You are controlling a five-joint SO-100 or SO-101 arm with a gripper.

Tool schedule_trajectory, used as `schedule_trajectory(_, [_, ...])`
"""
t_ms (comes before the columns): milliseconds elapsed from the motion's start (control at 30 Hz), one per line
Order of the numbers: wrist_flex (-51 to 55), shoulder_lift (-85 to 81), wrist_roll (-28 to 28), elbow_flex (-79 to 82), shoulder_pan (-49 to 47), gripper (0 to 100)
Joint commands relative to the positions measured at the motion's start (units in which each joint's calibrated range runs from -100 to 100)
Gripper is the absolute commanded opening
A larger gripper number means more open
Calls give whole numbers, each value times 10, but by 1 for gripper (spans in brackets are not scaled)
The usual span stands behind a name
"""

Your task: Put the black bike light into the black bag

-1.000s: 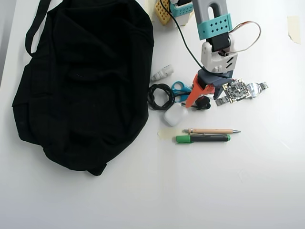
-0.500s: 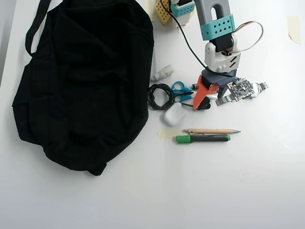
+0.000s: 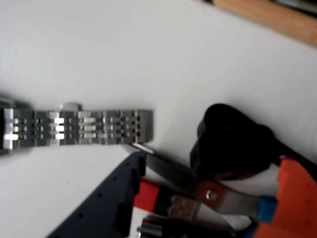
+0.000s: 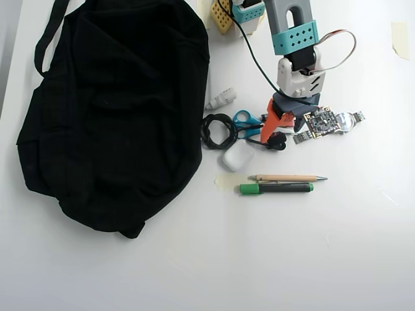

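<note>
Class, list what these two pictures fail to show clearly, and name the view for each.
- Bike light: wrist view, blurred; no red spot or strap can be made out.
- Gripper: overhead view, too small to tell open or shut.
- Watch: overhead view, partly covered by the arm.
- Bag: overhead view, opening not visible.

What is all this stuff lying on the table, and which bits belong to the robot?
black bag: one, black, left half of the table.
coiled cable: one, black, beside the bag.
scissors: one, blue handles, right of the cable.
earbud case: one, white, below the cable.
black bike light: one, black, at the gripper.
watch: one, silver, right of the gripper.
pencil: one, wooden, centre.
marker: one, green, under the pencil.
gripper: one, orange, centre top.
</note>
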Motion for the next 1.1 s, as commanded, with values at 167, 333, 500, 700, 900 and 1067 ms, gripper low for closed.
schedule_trajectory(167, [-9,-2,-7,-3,8,34])
schedule_trajectory(333, [-11,0,-6,-6,10,34])
schedule_trajectory(500, [-22,41,-7,-36,17,34])
schedule_trajectory(700, [-18,44,-7,-42,17,34])
schedule_trajectory(900, [-21,42,-6,-42,17,34])
schedule_trajectory(1067, [-22,34,-6,-42,18,29])
